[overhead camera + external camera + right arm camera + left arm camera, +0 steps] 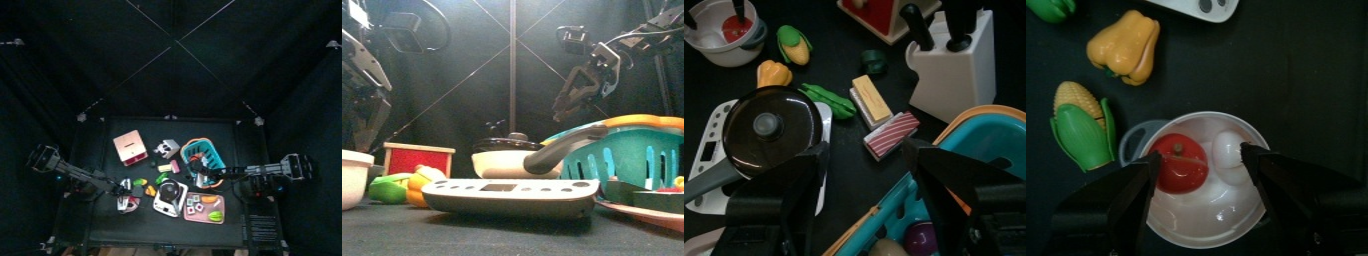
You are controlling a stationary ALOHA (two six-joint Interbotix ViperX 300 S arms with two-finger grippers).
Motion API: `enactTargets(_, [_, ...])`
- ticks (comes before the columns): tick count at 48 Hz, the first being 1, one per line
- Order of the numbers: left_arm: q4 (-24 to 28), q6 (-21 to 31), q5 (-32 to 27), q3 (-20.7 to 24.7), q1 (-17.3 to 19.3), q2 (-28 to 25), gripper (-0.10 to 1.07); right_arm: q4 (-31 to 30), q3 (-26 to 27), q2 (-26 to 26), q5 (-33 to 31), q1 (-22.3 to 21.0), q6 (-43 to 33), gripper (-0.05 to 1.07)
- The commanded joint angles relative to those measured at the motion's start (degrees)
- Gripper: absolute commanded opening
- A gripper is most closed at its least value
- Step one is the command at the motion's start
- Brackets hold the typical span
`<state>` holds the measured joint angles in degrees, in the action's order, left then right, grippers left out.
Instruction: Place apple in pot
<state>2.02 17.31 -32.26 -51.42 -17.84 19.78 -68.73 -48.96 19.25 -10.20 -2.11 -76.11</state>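
Observation:
The red apple (pixel 1178 166) lies in a small white bowl (pixel 1200 225) beside a white egg-shaped piece (pixel 1229 152). My left gripper (pixel 1200 160) hangs open right over that bowl, one jaw on each side of the apple and the white piece. The pot (pixel 505 160), whitish with a dark lid (pixel 764 125) and a long handle, sits on a toy cooktop (pixel 509 196). My right gripper (pixel 867 152) is open in the air between the pot and the teal basket (pixel 981 148), holding nothing.
A corn cob (pixel 1080 125) and a yellow pepper (pixel 1125 45) lie next to the bowl. A white knife block (pixel 951 50), a pink box (pixel 130 146), a striped pink block (pixel 891 132) and a pink tray (pixel 205 210) crowd the table.

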Motion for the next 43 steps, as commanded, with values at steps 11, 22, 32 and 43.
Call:
enactTargets(11, [4.48,0.09,3.25,-1.85,2.02,7.29,0.97,-0.09,1.32,0.79,0.18,0.0,0.09,0.93])
enactTargets(22, [4.66,0.09,10.9,-5.8,3.52,10.9,0.97,-0.09,1.32,0.79,0.26,0.0,0.09,0.93])
enactTargets(32, [4.57,0.0,15.29,-7.29,4.39,11.69,0.97,-0.18,1.32,0.79,0.18,0.0,0.18,0.93])
enactTargets(43, [4.57,0.0,20.39,-8.09,5.27,11.69,0.97,0.97,2.02,0.97,0.44,0.88,-0.09,0.93])
